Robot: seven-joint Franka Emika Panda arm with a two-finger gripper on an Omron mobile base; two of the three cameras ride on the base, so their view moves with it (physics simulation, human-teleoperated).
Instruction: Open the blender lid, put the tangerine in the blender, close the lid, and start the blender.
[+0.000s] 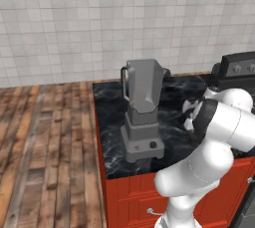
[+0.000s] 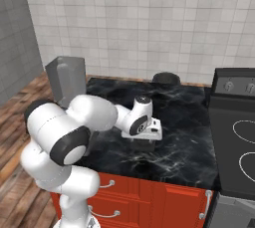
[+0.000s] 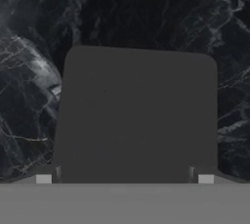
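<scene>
The grey blender [image 1: 143,107] stands on the black marble counter [image 1: 109,137] near its left end, with the jar's top uncovered; it also appears at the left of the right base view as the blender [image 2: 66,80]. The dark grey blender lid [image 3: 136,110] lies flat on the marble in the middle of the counter. My gripper [image 3: 124,179] hangs low, straight over the lid, open, with one fingertip [image 3: 44,179] at each side of the lid's near edge. Seen from the right base, my gripper [image 2: 145,145] points down at the counter. The tangerine is out of view.
A dark round stool seat shows behind the back edge of the counter. A black stove [image 2: 239,122] adjoins the counter on the right. Red cabinet fronts [image 2: 149,197] lie below. Wooden floor [image 1: 45,147] stretches to the left.
</scene>
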